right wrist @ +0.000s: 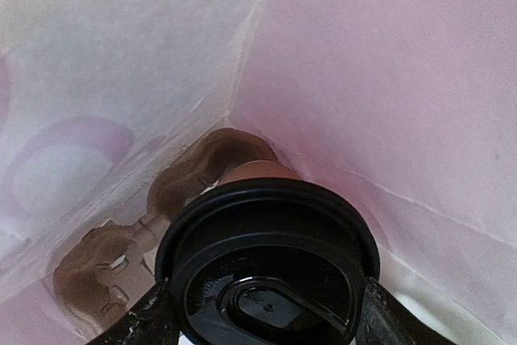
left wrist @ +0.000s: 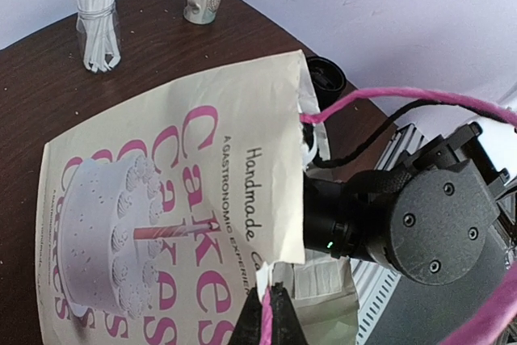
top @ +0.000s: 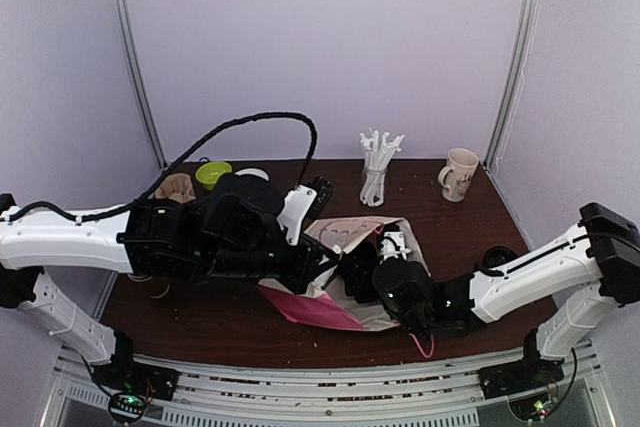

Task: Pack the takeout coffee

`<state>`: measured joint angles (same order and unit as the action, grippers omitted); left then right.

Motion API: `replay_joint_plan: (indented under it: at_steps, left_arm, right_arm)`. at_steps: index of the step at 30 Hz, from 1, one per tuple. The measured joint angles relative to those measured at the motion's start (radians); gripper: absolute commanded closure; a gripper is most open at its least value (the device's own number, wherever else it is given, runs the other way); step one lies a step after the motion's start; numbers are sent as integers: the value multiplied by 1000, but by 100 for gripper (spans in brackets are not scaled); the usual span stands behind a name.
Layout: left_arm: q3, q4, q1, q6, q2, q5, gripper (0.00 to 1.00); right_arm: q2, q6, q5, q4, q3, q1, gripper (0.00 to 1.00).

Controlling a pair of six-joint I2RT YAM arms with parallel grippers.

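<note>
The takeout coffee (right wrist: 266,256), a brown paper cup with a black lid, is inside the cream and pink paper bag (top: 350,232), lid toward the camera. My right gripper (right wrist: 265,292) is shut on it, one finger (right wrist: 133,321) on each side of the lid. From above, the right gripper (top: 362,282) reaches into the bag's mouth and the cup is hidden. My left gripper (left wrist: 271,300) is shut on the bag's pink cord handle (left wrist: 388,98) at the bag's rim. The bag (left wrist: 161,199) lies on its side, printed with "Cakes".
A jar of white straws (top: 375,172) and a cream mug (top: 460,174) stand at the back. A green cup (top: 212,173) and brown cups (top: 178,187) sit back left. A black lid stack (top: 495,259) stands by the right arm. The table's front edge is just below the bag.
</note>
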<state>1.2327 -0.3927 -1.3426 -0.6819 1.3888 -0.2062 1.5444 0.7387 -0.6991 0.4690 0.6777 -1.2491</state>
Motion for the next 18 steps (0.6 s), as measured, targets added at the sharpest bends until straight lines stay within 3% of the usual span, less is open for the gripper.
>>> replay_joint_plan:
  at_steps: [9, 18]
  left_arm:
    - [0, 84, 0, -2, 6, 46, 100]
    - [-98, 232, 0, -15, -12, 32, 100]
  right_arm:
    - [-47, -53, 31, -200, 91, 7, 48]
    - [-85, -85, 185, -412, 201, 24, 48]
